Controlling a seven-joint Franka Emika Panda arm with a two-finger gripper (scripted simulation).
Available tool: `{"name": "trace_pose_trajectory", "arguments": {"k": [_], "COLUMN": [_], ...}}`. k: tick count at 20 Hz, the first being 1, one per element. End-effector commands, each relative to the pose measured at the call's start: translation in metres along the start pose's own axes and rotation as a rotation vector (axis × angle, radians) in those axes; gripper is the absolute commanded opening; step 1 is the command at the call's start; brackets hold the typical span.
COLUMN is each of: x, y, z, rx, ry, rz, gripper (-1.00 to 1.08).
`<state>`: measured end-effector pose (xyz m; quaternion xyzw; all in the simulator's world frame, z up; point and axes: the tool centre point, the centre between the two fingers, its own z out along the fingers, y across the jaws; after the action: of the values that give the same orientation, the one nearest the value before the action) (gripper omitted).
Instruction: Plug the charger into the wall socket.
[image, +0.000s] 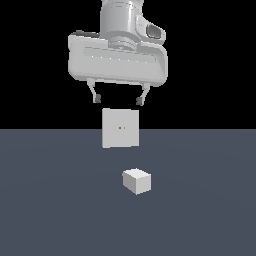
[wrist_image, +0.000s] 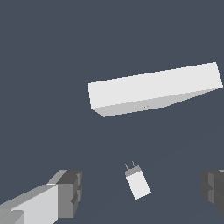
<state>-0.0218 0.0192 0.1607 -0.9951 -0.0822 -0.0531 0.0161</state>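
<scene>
Gripper (image: 118, 99) hangs wide open, empty, above wall socket (image: 120, 128); charger (image: 137, 180) sits on floor (image: 50, 200), apart from socket, prongs visible in wrist view.

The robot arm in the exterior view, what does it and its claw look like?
A glossy white-grey arm ends in a rounded cylindrical wrist above a wide, flat hand body with a row of small light dots along its front. The claw has two thin pale fingers with dark grey tips. No cables or printed markings show.
</scene>
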Motion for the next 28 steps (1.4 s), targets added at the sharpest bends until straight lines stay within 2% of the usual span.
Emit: {"name": "trace_pose_trajectory", "arguments": {"k": [1, 15, 28], "x": [-0.010, -0.056, -0.075], "y": [0.001, 0.014, 0.024], "z": [0.009, 0.059, 0.087], "rx": [0.004, 0.027, 0.044], "ry": [0.013, 0.082, 0.118], "rz": [-0.044, -0.270, -0.387], "gripper": [1.00, 1.00, 1.00]}}
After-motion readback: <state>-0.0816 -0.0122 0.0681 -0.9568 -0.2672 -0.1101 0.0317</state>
